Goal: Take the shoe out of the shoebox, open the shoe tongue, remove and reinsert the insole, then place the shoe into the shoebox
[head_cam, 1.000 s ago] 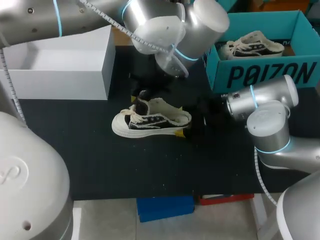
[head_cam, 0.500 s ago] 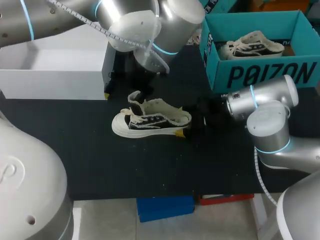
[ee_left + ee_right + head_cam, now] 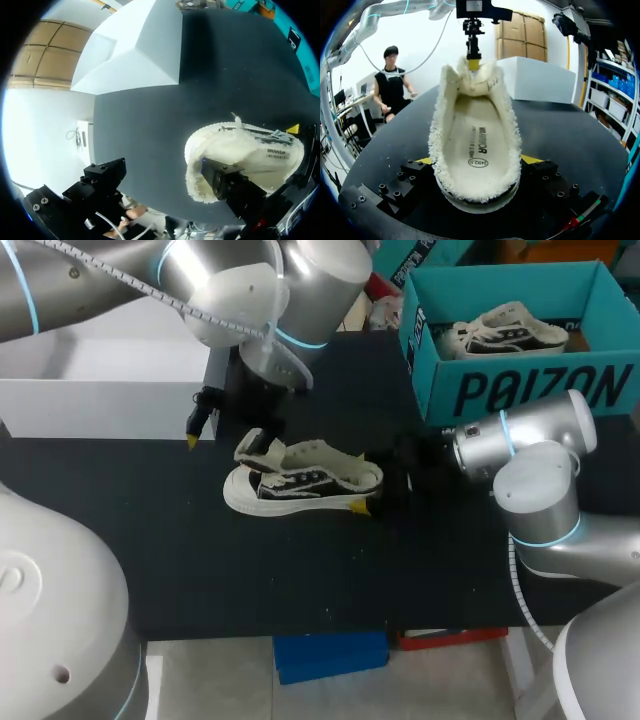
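Beside the white box [image 3: 110,390], the left gripper [image 3: 228,432] has slid toward the toe over the last second. Its fingers are spread wide, with one hooked behind the tongue [image 3: 250,447], folding it forward off the shoe [image 3: 310,480], which lies unmoved on its sole in the middle of the desk [image 3: 300,580]. That bares the insole [image 3: 475,140], so pulling it out looks next. The right gripper [image 3: 478,160] stays clamped on the heel, with the shoebox [image 3: 520,390] beyond.
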Controlling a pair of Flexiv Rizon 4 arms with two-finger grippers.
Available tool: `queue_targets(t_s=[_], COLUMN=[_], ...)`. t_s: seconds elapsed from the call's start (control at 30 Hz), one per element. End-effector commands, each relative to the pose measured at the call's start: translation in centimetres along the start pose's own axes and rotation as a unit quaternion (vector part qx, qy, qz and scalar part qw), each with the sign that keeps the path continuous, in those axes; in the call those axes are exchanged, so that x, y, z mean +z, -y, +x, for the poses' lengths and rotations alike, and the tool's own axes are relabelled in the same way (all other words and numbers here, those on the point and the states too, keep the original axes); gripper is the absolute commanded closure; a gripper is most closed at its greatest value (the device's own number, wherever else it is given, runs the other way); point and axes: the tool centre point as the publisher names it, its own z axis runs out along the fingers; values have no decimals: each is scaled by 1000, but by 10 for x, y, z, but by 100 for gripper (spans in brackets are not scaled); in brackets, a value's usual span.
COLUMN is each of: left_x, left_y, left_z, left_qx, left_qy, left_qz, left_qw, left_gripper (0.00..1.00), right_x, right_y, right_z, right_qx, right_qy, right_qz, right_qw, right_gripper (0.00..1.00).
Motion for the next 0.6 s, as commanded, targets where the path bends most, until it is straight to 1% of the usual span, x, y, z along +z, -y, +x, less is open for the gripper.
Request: queue_targets(t_s=[0.03,0.27,0.43,0.5,0.6], left_x=[11,24,32,33,25], left_y=[1,-1,-1,-1,-2], left_z=[4,8,10,10,8], left_qx=[2,5,7,11,21], left_qy=[12,30,32,22,-4], left_qz=[-5,-16,-24,-24,-14], left_qw=[1000,999,999,999,1000], left_gripper=[0,0,0,0,0], right_x=[3,3,3,3,3], right_y=[3,3,3,3,3], right_z=[-1,-1,-1,-1,-1], right_qx=[1,1,1,1,1], right_qy=[1,1,1,1,1], right_qz=[0,0,0,0,0], right_qw=[1000,1000,1000,1000,1000], right_gripper=[100,100,100,100,100])
